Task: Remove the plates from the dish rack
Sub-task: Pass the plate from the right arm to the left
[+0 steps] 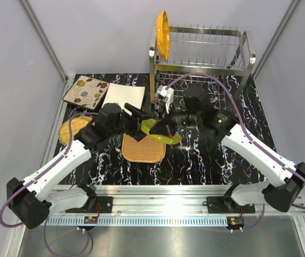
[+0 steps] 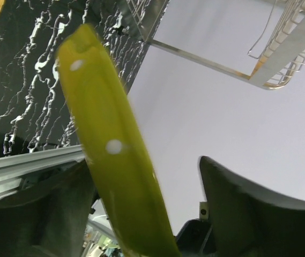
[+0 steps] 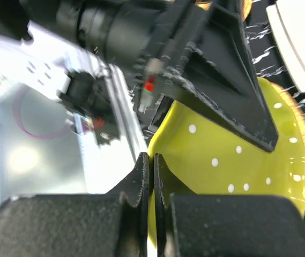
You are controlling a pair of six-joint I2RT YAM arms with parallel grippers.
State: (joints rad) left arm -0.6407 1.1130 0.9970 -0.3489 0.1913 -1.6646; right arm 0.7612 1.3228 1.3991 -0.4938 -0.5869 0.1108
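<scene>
Currently the green plate [image 1: 169,138], dotted white, is off the dish rack [image 1: 206,53] and held tilted above the table [image 1: 211,160] at centre, directly over the rounded-square wicker plate [image 1: 143,150]. Right gripper [image 1: 163,128] reaches it from the right; the right wrist view shows its fingers [image 3: 136,187] pressed almost together with the plate's rim [image 3: 222,155] caught in the thin gap. Left gripper [image 1: 146,122] meets it from the left; the left wrist view shows the plate edge-on [image 2: 114,150] between widely parted fingers [image 2: 248,214], close against the finger on the left of that view and well clear of the other. Whether that near finger touches cannot be told. One orange plate [image 1: 163,35] stands upright at the left end of the rack's upper tier. On the table's far left lie the square floral plate [image 1: 85,92] and the square white plate [image 1: 124,96], just beside each other; the round wicker plate [image 1: 72,130] lies nearer, at the left edge, partly under the left arm
</scene>
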